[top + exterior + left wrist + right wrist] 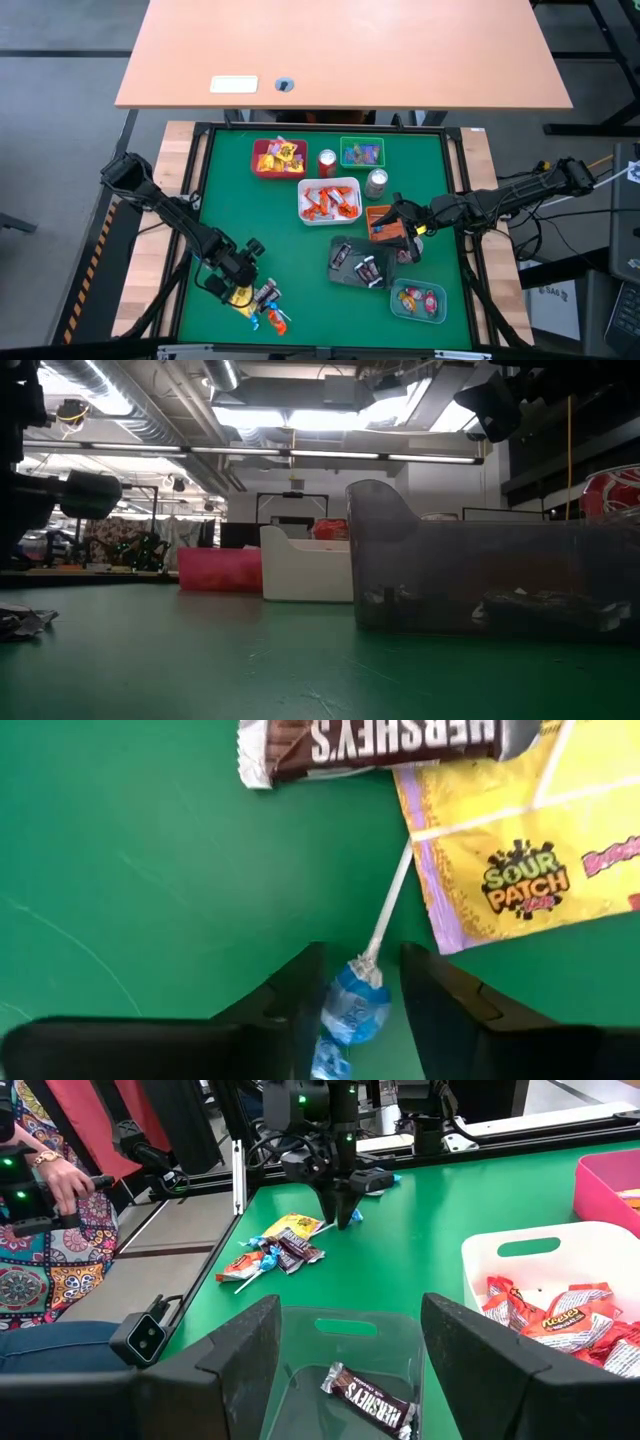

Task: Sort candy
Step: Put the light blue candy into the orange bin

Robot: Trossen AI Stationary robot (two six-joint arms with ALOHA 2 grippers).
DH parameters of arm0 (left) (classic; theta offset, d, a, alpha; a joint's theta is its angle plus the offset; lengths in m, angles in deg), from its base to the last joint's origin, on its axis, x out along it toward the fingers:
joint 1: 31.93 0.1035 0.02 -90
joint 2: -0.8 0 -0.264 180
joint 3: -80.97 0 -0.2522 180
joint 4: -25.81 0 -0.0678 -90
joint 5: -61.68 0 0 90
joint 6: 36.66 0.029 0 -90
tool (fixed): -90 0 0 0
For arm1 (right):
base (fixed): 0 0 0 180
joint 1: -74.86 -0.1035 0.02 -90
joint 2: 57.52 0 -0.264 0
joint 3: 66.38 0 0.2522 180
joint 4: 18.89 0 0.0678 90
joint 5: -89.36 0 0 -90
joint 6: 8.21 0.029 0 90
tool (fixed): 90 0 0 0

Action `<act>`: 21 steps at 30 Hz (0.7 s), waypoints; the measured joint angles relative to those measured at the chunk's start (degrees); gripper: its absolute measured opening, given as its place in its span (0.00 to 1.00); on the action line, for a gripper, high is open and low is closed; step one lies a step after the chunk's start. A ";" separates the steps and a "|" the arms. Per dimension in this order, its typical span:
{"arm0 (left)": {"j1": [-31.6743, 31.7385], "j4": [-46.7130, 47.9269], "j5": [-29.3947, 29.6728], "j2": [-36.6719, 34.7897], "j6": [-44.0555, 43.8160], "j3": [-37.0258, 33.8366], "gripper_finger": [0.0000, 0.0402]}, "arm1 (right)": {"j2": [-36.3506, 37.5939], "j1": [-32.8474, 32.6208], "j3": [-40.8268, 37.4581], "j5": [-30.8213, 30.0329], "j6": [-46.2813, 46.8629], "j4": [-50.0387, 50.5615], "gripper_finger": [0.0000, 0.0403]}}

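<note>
Blue lollipop (352, 1012) lying on the green desk (150, 870) near its front-left corner, straddled by the left gripper (356, 995), fingers apart, likely closing for a pick. Crowding close: Hershey's bar (390, 745), Sour Patch packet (530, 850). Farther right, right gripper (345, 1370), fingers wide, empty, over the grey tray (340, 1330).

Two dark jointed arms trail black cables; the left arm (165, 205) and right arm (500, 200) end in matte black jaws.

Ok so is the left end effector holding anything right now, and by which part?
A blue-wrapped lollipop sits between the left end effector's fingers at its wrapped head, stick pointing outward; whether they grip it cannot be told.
</note>
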 joint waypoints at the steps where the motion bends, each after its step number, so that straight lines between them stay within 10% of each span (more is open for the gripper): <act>1: 0.00 -0.02 0.00 0.00 -0.05 -0.09 0.28 | 0.00 0.00 0.00 0.00 0.00 0.00 0.60; 21: 4.33 -5.21 0.17 0.00 -9.91 -0.12 0.03 | 0.00 0.00 0.00 0.00 -0.01 -0.02 0.60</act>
